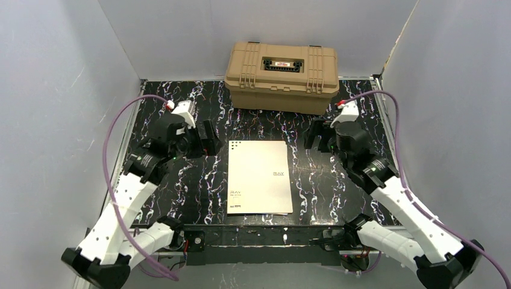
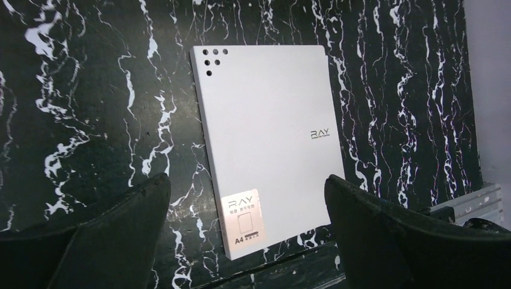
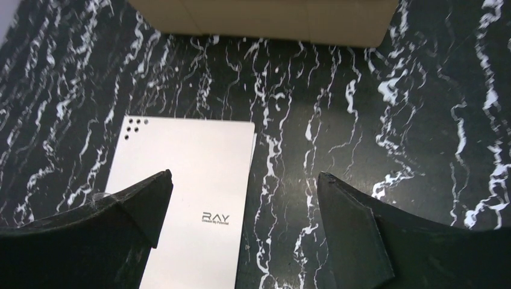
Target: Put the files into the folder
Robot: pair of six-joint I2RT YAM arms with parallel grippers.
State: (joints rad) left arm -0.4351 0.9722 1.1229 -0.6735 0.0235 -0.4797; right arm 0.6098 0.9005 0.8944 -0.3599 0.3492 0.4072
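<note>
tan case (image 1: 281, 75) blocking far edge, bare tabletop (image 1: 181, 192) either side of folder (image 1: 259, 177)

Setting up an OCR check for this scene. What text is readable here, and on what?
"RAY": on the folder, by its right edge; the line under it is too small to read.
"RAY": on the sticker at the folder's near-left corner.
"A4": same sticker; rest unreadable.
The label on the tan case: too blurred.
</note>
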